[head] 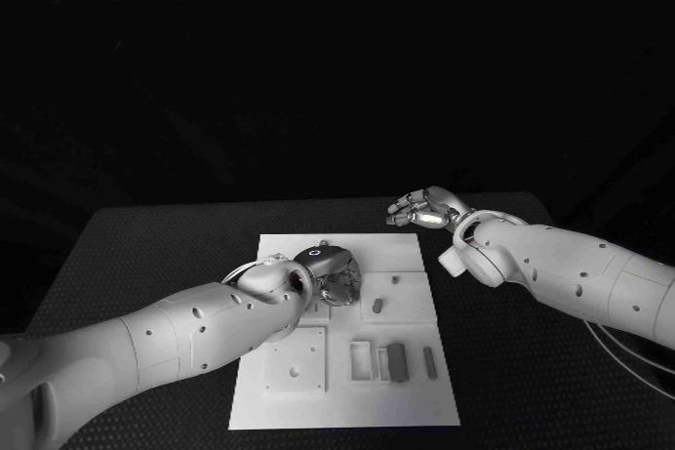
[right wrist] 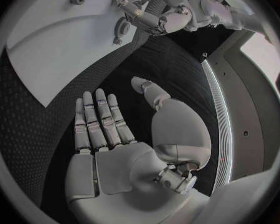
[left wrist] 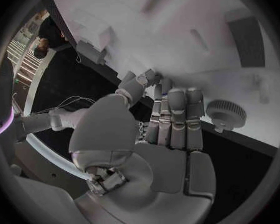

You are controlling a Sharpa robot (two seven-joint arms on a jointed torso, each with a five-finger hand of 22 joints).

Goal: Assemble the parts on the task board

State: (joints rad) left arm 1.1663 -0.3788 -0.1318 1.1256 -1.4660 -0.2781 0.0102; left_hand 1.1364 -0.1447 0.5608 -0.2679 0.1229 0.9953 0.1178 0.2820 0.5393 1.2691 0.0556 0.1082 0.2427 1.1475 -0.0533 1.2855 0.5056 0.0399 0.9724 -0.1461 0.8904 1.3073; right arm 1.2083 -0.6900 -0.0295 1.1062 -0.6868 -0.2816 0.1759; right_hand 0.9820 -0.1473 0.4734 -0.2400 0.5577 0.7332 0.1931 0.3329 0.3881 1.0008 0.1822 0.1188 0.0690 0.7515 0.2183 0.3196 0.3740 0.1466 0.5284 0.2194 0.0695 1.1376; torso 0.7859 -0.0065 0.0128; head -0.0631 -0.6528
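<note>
The white task board [head: 344, 396] lies in the middle of the black table. My left hand [head: 331, 272] hovers over its middle, fingers [left wrist: 177, 117] curled side by side and the thumb tip close to the index fingertip, with nothing in it. A small round toothed part [left wrist: 227, 113] stands on the board right beside those fingers; the same toothed part [right wrist: 122, 29] shows by the left hand [right wrist: 162, 7] in the right wrist view. My right hand [head: 426, 209] is off the board's far right corner above the bare table, its fingers [right wrist: 96, 119] straight and empty.
Near the board's front lie a grey block [head: 397, 360], a thin grey bar [head: 430, 364] and a white frame [head: 362, 360]. A square white plate [head: 296, 364] sits at the front left. A small grey piece [head: 377, 301] rests in the square right of the left hand.
</note>
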